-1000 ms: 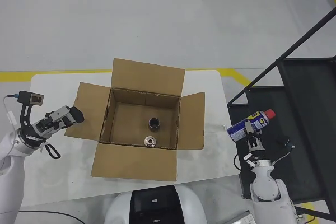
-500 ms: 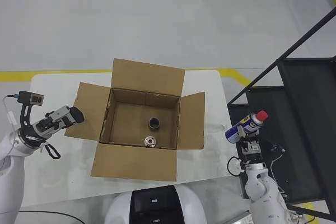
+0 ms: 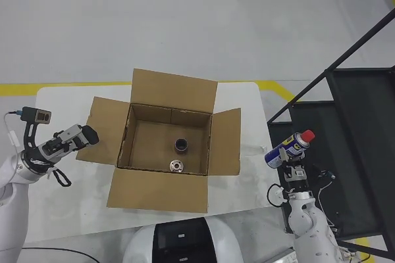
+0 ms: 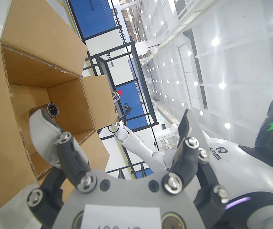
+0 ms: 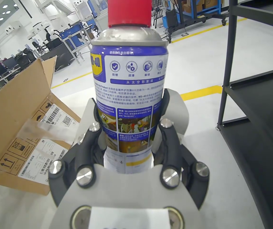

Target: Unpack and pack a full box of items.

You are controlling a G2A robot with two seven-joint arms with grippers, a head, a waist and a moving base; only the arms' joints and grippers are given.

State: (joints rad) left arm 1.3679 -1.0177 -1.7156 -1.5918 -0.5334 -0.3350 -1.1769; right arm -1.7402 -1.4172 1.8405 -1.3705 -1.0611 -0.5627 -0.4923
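An open cardboard box point(image 3: 151, 191) sits mid-table with its flaps spread. Inside lie a dark cylinder point(image 3: 181, 143) and a small round metal part point(image 3: 176, 165); the cylinder point(image 4: 48, 109) also shows in the left wrist view. My right gripper point(image 3: 292, 162) is past the table's right edge, shut on a blue spray can point(image 3: 286, 150) with a red cap. The can point(image 5: 129, 91) stands between the fingers point(image 5: 92, 132) in the right wrist view. My left gripper point(image 3: 85, 136) hangs open by the box's left flap, holding nothing, fingers point(image 4: 43, 129) apart.
A black metal shelf rack point(image 3: 362, 125) stands right of the table, close to the right arm. Yellow floor tape point(image 3: 26, 87) runs behind the white table point(image 3: 72, 210). The box's labelled side point(image 5: 29, 141) faces the right wrist.
The right arm carried the spray can a little left and tilted it more upright one second ago; it is still moving slowly. The left arm stayed still.
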